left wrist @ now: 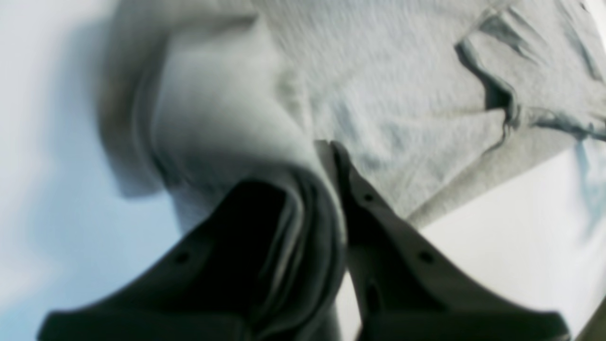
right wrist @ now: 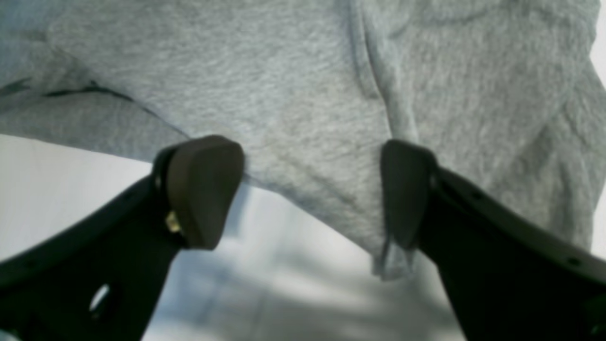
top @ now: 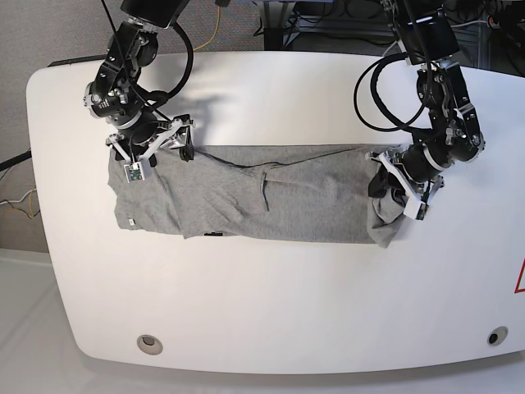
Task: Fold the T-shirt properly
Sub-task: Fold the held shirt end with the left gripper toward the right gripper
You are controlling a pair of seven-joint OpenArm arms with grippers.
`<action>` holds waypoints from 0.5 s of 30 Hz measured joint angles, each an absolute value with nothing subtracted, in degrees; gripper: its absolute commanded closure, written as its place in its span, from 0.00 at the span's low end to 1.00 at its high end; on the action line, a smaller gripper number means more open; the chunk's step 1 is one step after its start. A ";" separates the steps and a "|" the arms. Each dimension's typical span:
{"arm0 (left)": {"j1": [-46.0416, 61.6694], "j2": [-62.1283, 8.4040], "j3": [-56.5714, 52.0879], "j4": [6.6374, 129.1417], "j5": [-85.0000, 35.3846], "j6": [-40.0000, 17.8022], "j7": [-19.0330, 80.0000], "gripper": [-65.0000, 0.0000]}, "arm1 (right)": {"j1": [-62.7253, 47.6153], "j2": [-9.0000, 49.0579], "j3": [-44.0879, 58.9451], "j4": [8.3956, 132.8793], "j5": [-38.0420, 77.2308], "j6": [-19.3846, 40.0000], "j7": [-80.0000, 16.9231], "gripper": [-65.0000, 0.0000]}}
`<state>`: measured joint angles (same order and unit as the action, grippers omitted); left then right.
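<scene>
Across the white table point(top: 271, 312) we saw the T-shirt point(top: 271, 197) lying spread in a long grey band, wrinkled through the middle, with a small white tag point(top: 130, 222) at its lower left edge. At the left end of the base view, the right gripper point(top: 156, 148) sat over the cloth's upper corner; its wrist camera showed the jaws spread wide, the pads point(right wrist: 203, 189) straddling the hem with nothing pinched between them. Black cables point(top: 176, 49) looped above that arm. At the right end, the left gripper point(top: 394, 189) had closed on a bunched fold of the shirt, lifted slightly off the table; its wrist view, though blurred, showed fabric wedged between the fingers point(left wrist: 388, 237). Two round holes point(top: 148, 343) marked the table's near edge.
</scene>
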<state>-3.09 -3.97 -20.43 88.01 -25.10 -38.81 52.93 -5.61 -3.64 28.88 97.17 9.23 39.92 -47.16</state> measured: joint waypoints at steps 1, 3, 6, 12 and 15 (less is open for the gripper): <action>-3.22 -3.75 -19.97 88.40 -24.69 -38.33 52.99 1.00 | -5.61 -3.64 28.88 97.12 9.23 39.92 -47.16 0.27; -3.42 -3.31 -19.18 88.82 -23.68 -38.15 53.32 1.00 | -5.50 -3.66 28.86 97.06 9.21 39.90 -47.13 0.27; -3.36 -2.26 -17.61 89.08 -23.33 -38.22 53.87 1.00 | -5.45 -3.64 28.84 97.06 9.23 39.90 -47.13 0.27; -3.53 -0.03 -14.39 89.36 -23.38 -38.89 54.30 1.00 | -5.52 -3.29 28.82 96.99 9.23 39.88 -47.16 0.27; -3.90 0.64 -12.71 89.34 -23.53 -39.03 54.26 1.00 | -5.45 -3.16 28.84 96.90 9.19 39.88 -47.13 0.27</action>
